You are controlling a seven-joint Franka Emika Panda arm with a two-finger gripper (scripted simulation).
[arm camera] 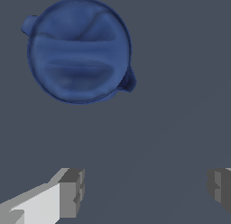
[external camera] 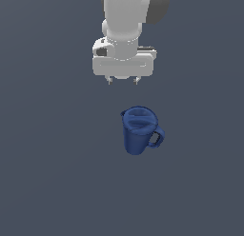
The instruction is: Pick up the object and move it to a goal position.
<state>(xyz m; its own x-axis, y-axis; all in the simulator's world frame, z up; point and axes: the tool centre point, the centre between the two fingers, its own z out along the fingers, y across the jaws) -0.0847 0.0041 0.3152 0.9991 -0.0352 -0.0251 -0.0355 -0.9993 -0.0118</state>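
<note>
Standing nearest the exterior camera, the dark blue pitcher sits upright on the grey floor, handle toward the exterior view's right. My white arm hangs above and beyond it; my gripper is spread wide and holds nothing. Nothing is grasped yet: reaching, lifting and carrying all remain. No goal marker shows anywhere, and my arm's upper part is cut off.

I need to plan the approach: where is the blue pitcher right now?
In the exterior view the blue pitcher stands upright on the grey floor near the middle, below the gripper, handle toward that view's right. Nothing touches it.
</note>
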